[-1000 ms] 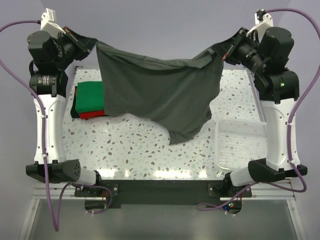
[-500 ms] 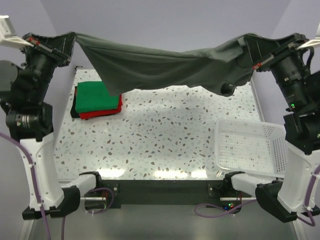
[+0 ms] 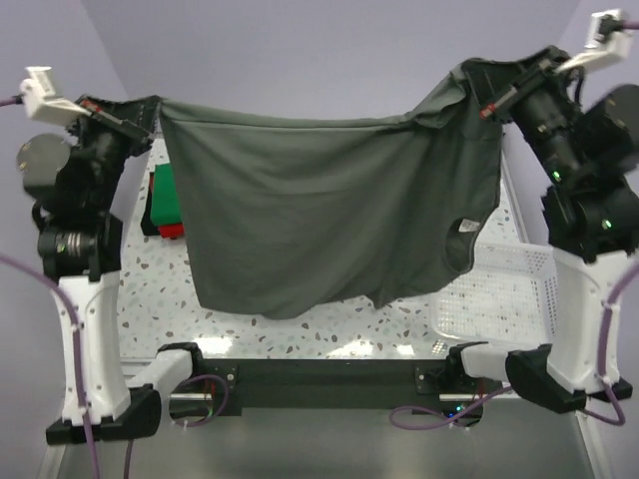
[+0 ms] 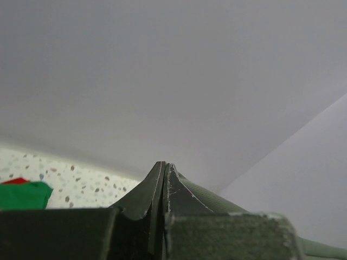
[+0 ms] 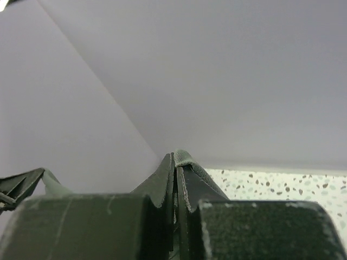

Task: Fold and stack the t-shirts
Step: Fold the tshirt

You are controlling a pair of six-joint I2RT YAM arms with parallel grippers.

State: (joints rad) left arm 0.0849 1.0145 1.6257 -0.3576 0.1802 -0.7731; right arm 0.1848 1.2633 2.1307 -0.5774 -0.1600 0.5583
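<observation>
A large dark charcoal-grey t-shirt (image 3: 319, 210) hangs spread like a curtain above the table, held at both top corners. My left gripper (image 3: 152, 108) is shut on its left corner, high at the left. High at the right, my right gripper (image 3: 477, 82) is shut on the other corner. In the left wrist view the gripper (image 4: 164, 166) has grey cloth (image 4: 211, 197) pinched at its tips. The right wrist view shows the gripper (image 5: 176, 157) with a cloth fold (image 5: 184, 158) over its tips. A folded green t-shirt (image 3: 165, 195) lies on a red one (image 3: 172, 231) at the table's left, mostly hidden behind the grey shirt.
A white mesh basket (image 3: 499, 294) sits at the table's right, partly behind the hanging shirt. The speckled table (image 3: 160, 289) shows under the shirt's lower hem. A pale lavender-grey wall stands behind.
Both arms lifted and spread. The grey shirt went from sagging in a bunched band to hanging flat and open, its hem dropping toward the near table edge and covering most of the stack.
</observation>
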